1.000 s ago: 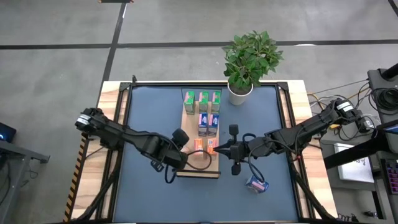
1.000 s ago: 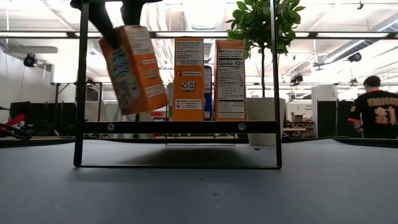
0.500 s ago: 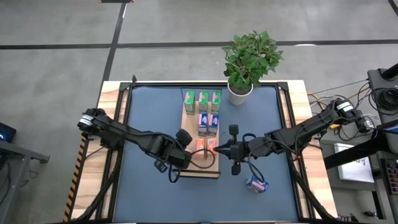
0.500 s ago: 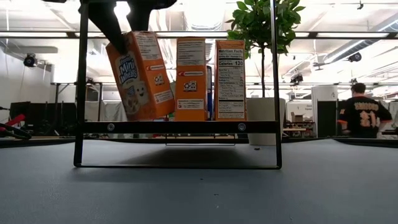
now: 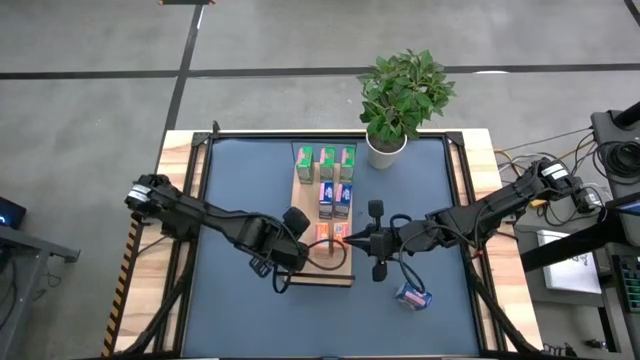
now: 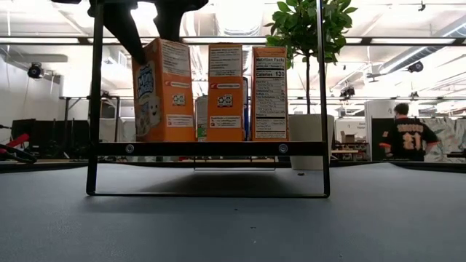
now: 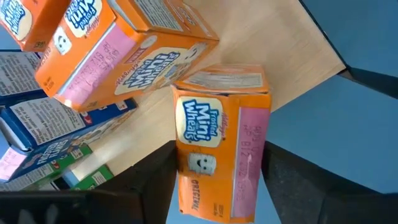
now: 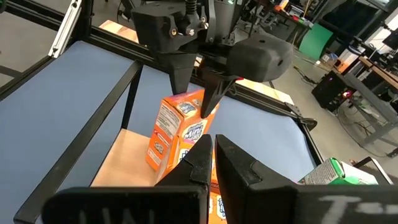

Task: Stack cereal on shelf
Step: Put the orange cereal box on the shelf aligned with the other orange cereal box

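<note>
The shelf (image 5: pixel 325 268) is a light-wood board on a dark frame in the middle of the table. Green (image 5: pixel 327 157) and blue (image 5: pixel 335 193) cereal boxes stand on its far part. Three orange boxes stand upright in a row near its front. The leftmost one (image 6: pixel 164 91) stands under my open left gripper (image 5: pixel 312 240), whose fingers straddle its top. My right gripper (image 5: pixel 348 240) is shut beside the row's right end (image 5: pixel 338 235); whether it touches it does not show. My left gripper comes at the leftmost orange box from above, slanting down, one finger (image 8: pixel 181 78) on either side of its top end (image 8: pixel 183 102). I cannot tell whether the fingers touch it. The box stands upright with its base on the shelf.
A blue-purple box (image 5: pixel 412 296) lies loose on the table mat, near the right front. A potted plant (image 5: pixel 400 95) stands at the far edge, right of the shelf. Bare wood remains at the shelf's front end. A person (image 6: pixel 404 138) is in the room far behind.
The leftmost orange box hung tilted under my left gripper, clear of the shelf. It has come down and swung upright and now stands on its base beside the other two orange boxes. My left gripper has shifted slightly toward them.
</note>
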